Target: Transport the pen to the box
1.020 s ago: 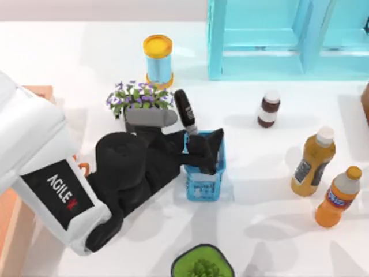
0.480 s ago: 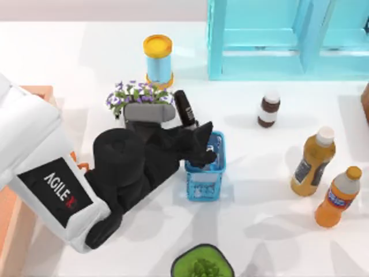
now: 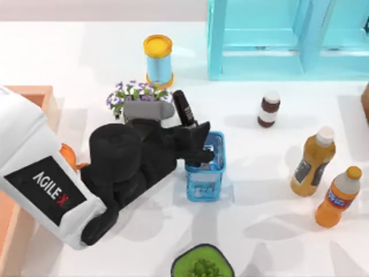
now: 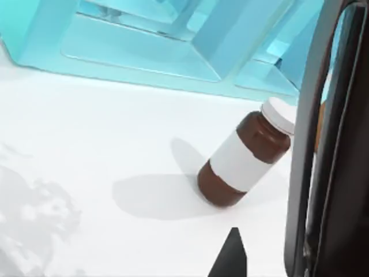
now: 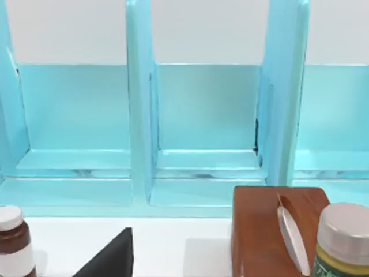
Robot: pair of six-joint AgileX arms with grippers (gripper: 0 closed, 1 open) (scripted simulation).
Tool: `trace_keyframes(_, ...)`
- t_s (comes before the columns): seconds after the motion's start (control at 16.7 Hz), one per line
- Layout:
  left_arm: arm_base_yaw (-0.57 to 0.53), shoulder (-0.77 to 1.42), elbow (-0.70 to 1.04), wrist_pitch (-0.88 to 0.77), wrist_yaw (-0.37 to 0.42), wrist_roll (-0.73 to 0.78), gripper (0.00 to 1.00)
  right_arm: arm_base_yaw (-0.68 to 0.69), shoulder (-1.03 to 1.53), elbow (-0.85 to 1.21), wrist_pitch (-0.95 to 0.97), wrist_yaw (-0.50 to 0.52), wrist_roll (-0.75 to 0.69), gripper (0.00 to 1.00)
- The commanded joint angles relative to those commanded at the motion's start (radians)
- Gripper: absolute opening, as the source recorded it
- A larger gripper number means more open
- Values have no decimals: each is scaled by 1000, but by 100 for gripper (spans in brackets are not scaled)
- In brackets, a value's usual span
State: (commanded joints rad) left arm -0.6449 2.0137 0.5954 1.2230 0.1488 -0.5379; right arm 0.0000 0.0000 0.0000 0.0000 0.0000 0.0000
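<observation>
a: where's the pen now?

b: the marker pen with the thick glossy black cap [image 3: 184, 107] and slim silver barrel is clamped in the left gripper [image 3: 199, 147], tilted, cap end pointing toward the potted purple flowers [image 3: 138, 96], over the far left edge of the small translucent blue square container [image 3: 204, 172].

a: what changed in the last second?

b: the pen stayed at the blue container's rim while the black arm drifted left, and the white arm segment slid back toward the table's left edge. so i'd judge the lift is not yet done and the carry has not begun.

a: and the box?

b: the large shallow orange-brown box with thick peach walls [image 3: 43, 99] sits at the table's left edge, partly under the arm, well apart from the pen.

a: the right gripper?

b: parked by the turquoise shelf frame [image 5: 138, 115]; cannot tell its finger state.
</observation>
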Motion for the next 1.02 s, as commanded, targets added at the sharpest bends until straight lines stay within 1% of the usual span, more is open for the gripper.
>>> trace_keyframes(0.24,54,-155,-10,-201,132,16,0,0,0,0,0,0,0,100)
trace_keyframes(0.48,186,-372,9,-427,284,55,0,0,0,0,0,0,0,100)
trace_keyframes(0.6,266,-486,22,-528,344,74,0,0,0,0,0,0,0,100)
trace_keyframes(0.84,421,-660,34,-689,423,93,0,0,0,0,0,0,0,100)
trace_keyframes(1.02,494,-720,28,-750,446,93,0,0,0,0,0,0,0,100)
